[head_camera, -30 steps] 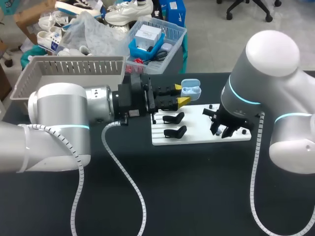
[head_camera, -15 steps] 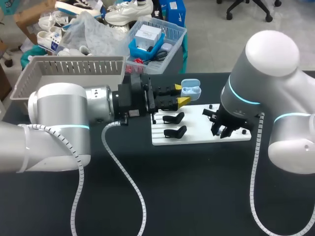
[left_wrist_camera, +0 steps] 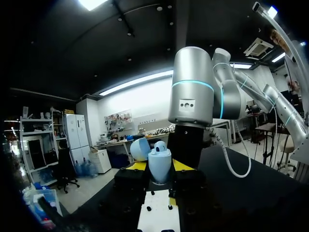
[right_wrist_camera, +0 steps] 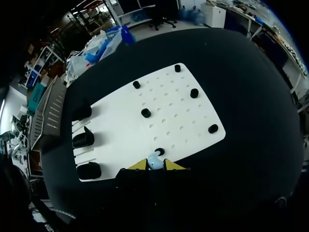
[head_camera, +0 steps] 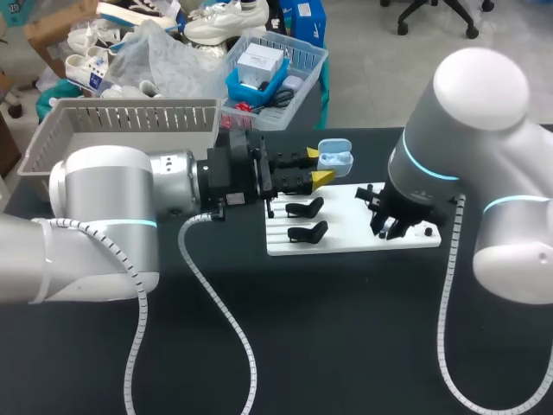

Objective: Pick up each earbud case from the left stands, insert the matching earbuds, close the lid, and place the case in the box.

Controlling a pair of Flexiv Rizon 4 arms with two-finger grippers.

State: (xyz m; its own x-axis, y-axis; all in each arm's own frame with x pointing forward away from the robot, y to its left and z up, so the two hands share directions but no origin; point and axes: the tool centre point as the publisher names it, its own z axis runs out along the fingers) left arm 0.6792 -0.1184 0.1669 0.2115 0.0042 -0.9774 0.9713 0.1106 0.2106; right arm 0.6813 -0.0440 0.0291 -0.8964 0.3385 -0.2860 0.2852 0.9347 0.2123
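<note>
Sitting lid-open and upright, blue case [left_wrist_camera: 159, 162] clamped between fingers of left hand [left_wrist_camera: 159, 167], at far edge of white board [right_wrist_camera: 174, 121], pale earbud [right_wrist_camera: 154, 161] pinched in tips of right hand [right_wrist_camera: 155, 165], low over board beside black peg [right_wrist_camera: 159, 151], three black stands [right_wrist_camera: 83, 138] along board's left, dark desk [head_camera: 346, 346] beneath.

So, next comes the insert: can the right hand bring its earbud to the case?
Probably yes: the case, lid open, is held up by the left hand, and nothing stands between it and the right hand.

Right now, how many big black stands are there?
3 black curved stands in a row along one edge of the white plastic pegboard: one end, middle, other end. None seems hidden.
</note>
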